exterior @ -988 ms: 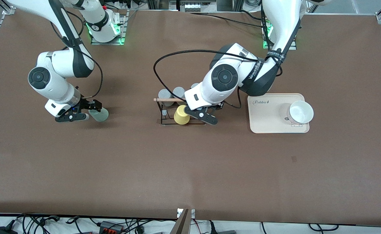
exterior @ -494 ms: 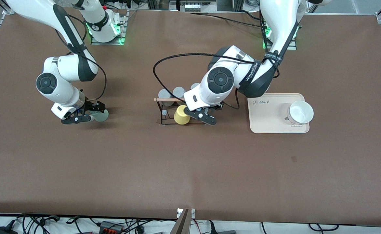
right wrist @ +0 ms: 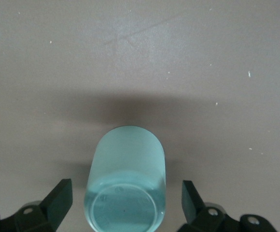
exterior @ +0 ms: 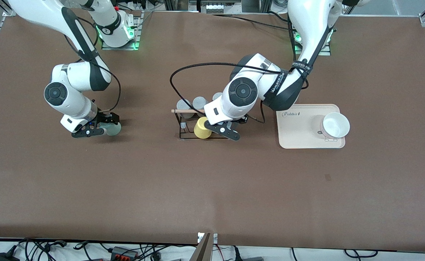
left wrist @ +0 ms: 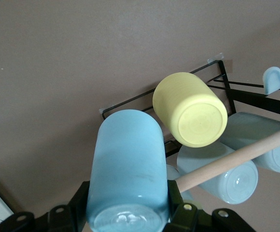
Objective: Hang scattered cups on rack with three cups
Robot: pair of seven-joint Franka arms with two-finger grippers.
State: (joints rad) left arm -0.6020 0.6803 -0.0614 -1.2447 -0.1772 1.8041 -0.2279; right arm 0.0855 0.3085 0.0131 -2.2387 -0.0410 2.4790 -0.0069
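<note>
Your left gripper (left wrist: 130,220) is clamped on the blue cup (left wrist: 126,166), holding it over the rack (exterior: 198,125), with the yellow cup (left wrist: 190,116) just beside it on a peg. Your right gripper (right wrist: 125,203) sits low at the table (exterior: 212,188) toward the right arm's end, jaws spread wide on either side of the green cup (right wrist: 126,181), not touching it.

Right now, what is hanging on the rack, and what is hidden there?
On the rack hang a yellow cup and three grey cups. The left gripper, shut on the blue cup, is over it. The arm covers the rack's end.
</note>
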